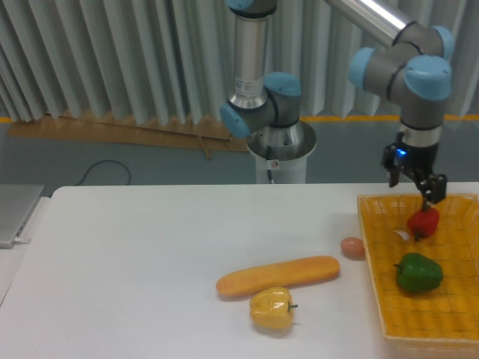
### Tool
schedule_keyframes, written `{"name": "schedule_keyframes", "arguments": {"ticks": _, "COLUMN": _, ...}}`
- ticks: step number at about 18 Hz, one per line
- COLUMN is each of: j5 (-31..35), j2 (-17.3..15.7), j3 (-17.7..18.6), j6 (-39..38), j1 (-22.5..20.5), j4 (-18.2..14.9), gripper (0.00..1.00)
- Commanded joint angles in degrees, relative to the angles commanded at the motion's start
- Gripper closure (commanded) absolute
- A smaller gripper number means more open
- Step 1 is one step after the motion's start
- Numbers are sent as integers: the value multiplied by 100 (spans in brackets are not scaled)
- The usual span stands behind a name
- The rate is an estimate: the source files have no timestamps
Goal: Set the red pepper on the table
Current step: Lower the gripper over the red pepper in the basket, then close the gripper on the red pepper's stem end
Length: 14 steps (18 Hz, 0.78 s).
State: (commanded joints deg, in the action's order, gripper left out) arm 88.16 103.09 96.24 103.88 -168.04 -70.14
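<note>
Scanning from the left: a grey flat slab [16, 212] lies at the left edge, beside the large flat white bench [150, 254]. Behind the bench stand ribbed grey curtains and my arm's pedestal base.

Toward the middle of the bench lies a long orange baguette-shaped loaf [278, 275], set at a slight angle. A glossy yellow bell pepper [272, 309] sits just in front of the loaf, near or touching its lower edge. A small round pinkish-orange ball [352, 247] rests near the loaf's right end, just beside the left wall of the yellow woven rectangular basket [372, 254].

The basket occupies the right end of the bench. Inside it, toward the far side, lies the small glossy red bell pepper [423, 222], with a small white scrap just beside it on the left. A green bell pepper [418, 272] lies nearer the front, close to the red one but apart from it.

My pincer [428, 194] hangs directly above the red pepper, pointing downward, its tips well above the top of the pepper. It holds nothing. From this view I can tell that the fingers are parted wide.
</note>
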Motion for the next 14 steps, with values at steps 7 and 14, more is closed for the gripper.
{"name": "schedule_keyframes", "arguments": {"ticks": 7, "j5": 53, "j2": 45, "j3": 316, "j6": 212, "j1": 131, "j4": 44, "gripper": 0}}
{"name": "schedule_keyframes", "arguments": {"ticks": 14, "j5": 114, "j2": 36, "j3": 369, "j6": 493, "j1": -18, "j4": 26, "gripper": 0}}
